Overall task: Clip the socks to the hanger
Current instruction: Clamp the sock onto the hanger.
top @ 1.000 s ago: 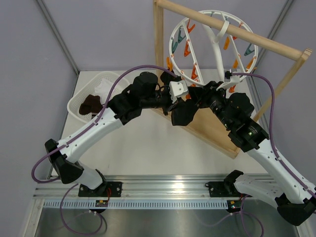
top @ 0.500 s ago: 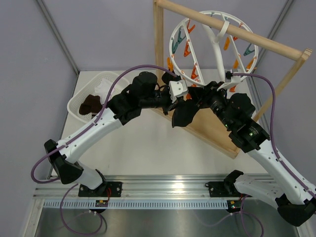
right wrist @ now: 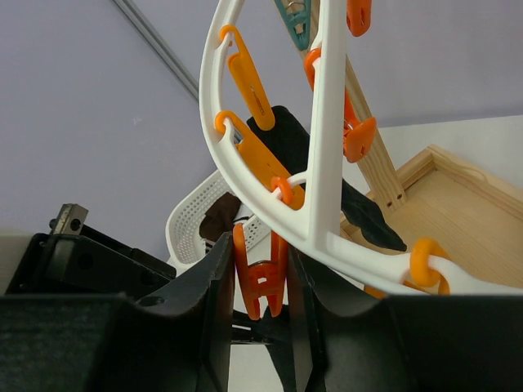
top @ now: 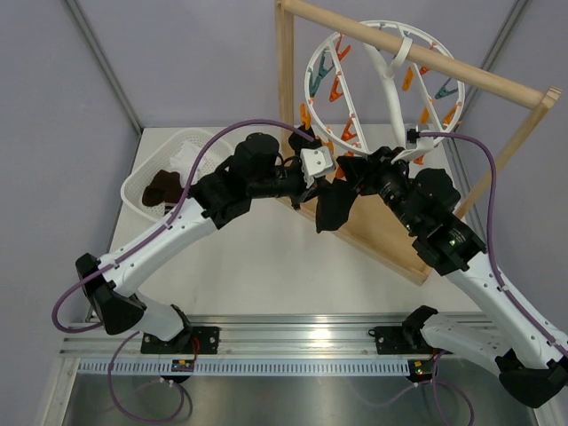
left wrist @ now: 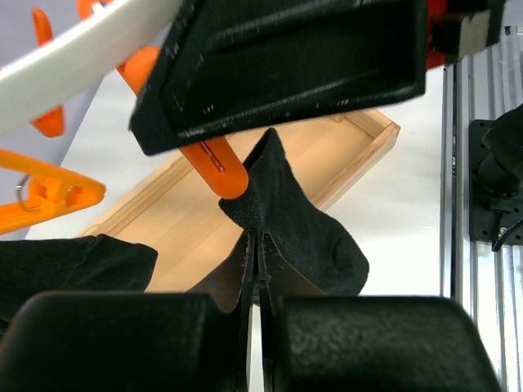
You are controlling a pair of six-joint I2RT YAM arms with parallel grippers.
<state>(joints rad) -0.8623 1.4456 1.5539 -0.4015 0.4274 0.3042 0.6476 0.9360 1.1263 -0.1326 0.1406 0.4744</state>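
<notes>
The left claw is seen pressed tight on the lower fold of a black sock. Compared with a second ago, this claw and its sock have hardly been moved. The right claw has hardly been moved. It is narrowed on an orange clip, which is pinched between its fingers just under the rim of the hanger. In the left wrist view an orange clip tip is met by the sock's upper edge; whether the fabric is caught in it cannot be told.

One hanger is counted, hung by its hook from the top bar of one wooden frame. Its clips are orange and teal, with more orange than teal; an exact count cannot be made. One white mesh basket is set at the far left of the tabletop, well apart from the hanger. One dark brown sock is seen in it beside some white fabric that cannot be counted.

Two arms are counted. The left arm is stretched up and to the right from its base, with the wrist turned towards the hanger. The right arm is bent up and to the left, so that both claws are brought together below the hanger's near rim, over the frame's base.
</notes>
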